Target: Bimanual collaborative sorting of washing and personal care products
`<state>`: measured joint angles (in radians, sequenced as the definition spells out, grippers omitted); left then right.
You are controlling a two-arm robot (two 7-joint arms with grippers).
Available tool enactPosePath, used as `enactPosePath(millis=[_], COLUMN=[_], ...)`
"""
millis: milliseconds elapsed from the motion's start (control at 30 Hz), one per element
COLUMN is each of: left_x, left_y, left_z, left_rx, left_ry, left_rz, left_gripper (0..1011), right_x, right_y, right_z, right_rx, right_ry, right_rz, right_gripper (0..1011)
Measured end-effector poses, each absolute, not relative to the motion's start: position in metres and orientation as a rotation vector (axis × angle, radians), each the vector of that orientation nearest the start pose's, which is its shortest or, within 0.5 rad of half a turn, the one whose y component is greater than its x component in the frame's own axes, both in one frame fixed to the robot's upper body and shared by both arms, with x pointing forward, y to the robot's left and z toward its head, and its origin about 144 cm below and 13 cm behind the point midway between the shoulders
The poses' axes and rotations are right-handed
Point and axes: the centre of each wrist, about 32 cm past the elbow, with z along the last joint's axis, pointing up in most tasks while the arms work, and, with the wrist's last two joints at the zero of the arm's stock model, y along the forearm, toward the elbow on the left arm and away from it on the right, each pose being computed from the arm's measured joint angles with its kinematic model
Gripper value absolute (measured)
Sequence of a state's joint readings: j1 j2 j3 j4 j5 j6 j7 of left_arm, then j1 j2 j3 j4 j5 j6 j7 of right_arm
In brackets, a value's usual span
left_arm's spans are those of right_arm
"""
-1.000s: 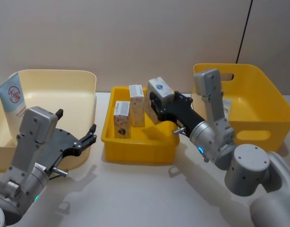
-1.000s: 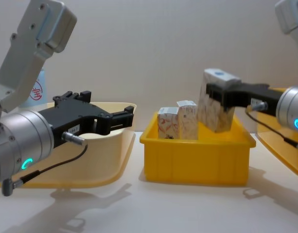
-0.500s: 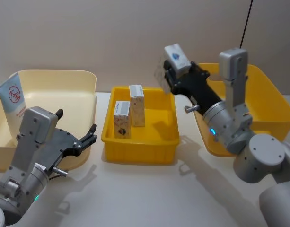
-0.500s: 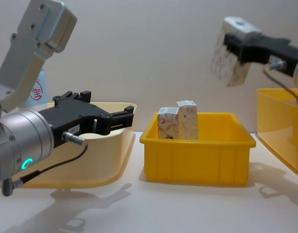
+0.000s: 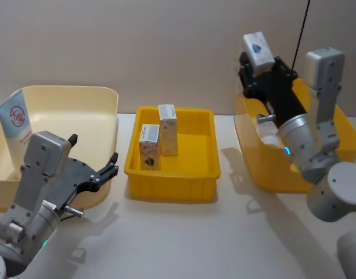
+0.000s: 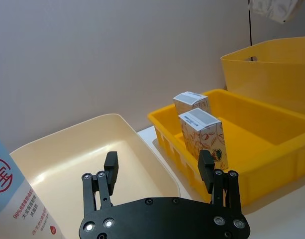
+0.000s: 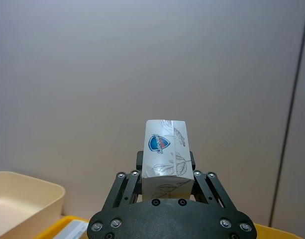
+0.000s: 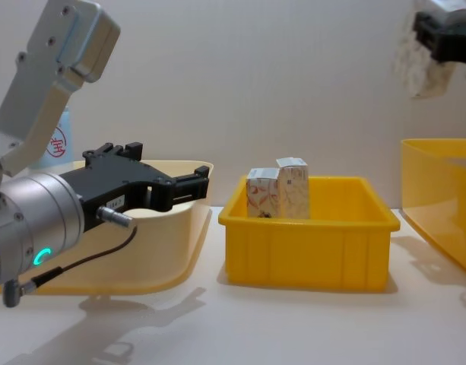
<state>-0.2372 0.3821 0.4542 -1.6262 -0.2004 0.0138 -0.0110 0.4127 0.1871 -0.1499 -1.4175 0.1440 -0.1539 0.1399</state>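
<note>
I am clamping a white carton [image 5: 258, 48] in my right gripper [image 5: 260, 71], holding it high above the near rim of the big yellow bin [image 5: 326, 99] that sits just below my fingers. The carton looks light and stiff but crushable, so I am judging a gentle squeeze across its flat side faces, high on the body, as the safest hold. Something white is lying in that bin beneath my wrist; I cannot tell what. My left gripper [image 5: 102, 172] is hanging with its fingers spread and holding nothing, beside the cream tray [image 5: 73, 96], where a pale-blue squeeze tube [image 5: 15, 123] is leaning at its left side. Between my two grippers the small yellow bin [image 5: 172, 183] is holding two upright cartons [image 5: 158, 136], touching.
</note>
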Motion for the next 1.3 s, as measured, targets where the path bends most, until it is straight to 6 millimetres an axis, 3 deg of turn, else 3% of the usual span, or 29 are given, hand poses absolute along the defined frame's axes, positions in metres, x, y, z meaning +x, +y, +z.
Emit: enactPosePath(millis=[333,767,1300], left_x=[0.492,0.492,0.492], left_y=[0.198,0.198,0.198], left_z=[1.204,1.204,1.204], left_rx=[0.061,0.061,0.061], left_ry=[-0.268,-0.268,-0.268], left_rz=[1.124,1.124,1.124], left_gripper=[1002,1002,1002], right_x=[0.551,0.535,0.535], right_y=[-0.257,-0.266,-0.260], right_z=[1.251,1.245,1.237], right_rx=[0.183,0.063,-0.081], right_ry=[-0.374,-0.262,-0.103], right_rz=[-1.440,-1.598,-1.662], right_gripper=[410,410,410])
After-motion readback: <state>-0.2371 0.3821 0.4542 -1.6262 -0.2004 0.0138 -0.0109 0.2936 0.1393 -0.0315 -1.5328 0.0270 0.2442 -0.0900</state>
